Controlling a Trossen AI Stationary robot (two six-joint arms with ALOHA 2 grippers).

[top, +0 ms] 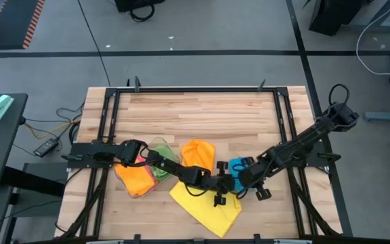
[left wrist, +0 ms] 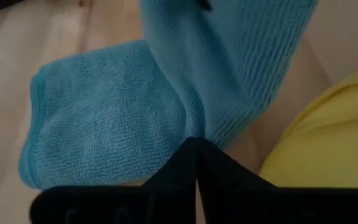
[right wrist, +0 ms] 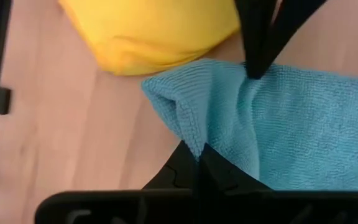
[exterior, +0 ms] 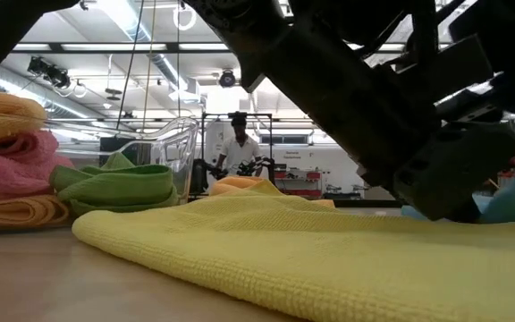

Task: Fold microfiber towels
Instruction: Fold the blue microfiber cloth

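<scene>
A blue microfiber towel (top: 240, 165) lies crumpled at the table's near middle, with both grippers shut on it. My left gripper (top: 228, 182) reaches it from the left, my right gripper (top: 241, 177) from the right. A yellow towel (top: 206, 205) lies spread on the wood just nearer. An orange towel (top: 198, 154) lies beyond the left arm. The low view shows the yellow towel (exterior: 329, 255) flat in front of the dark arms. My left gripper pinches a raised fold of the blue towel (left wrist: 194, 132) between its two shut fingers, slanting down from the table's left. One lobe of the towel (left wrist: 98, 134) lies on the wood. A band of cloth (left wrist: 229, 56) runs on away from the fingers. My right gripper pinches the blue towel by a folded edge near a corner (right wrist: 190, 138), coming steeply from above. The cloth spreads away from the fingers over the wood. My left gripper's fingers (right wrist: 258, 46) hold the same towel a short way off.
A clear plastic tray (top: 156, 146) at the near left holds orange (top: 135, 179) and green (top: 160, 169) towels; in the low view pink (exterior: 7, 165) and green (exterior: 119, 186) cloths are stacked there. A person (exterior: 238, 148) stands in the room beyond. Bare wood fills the table's far half.
</scene>
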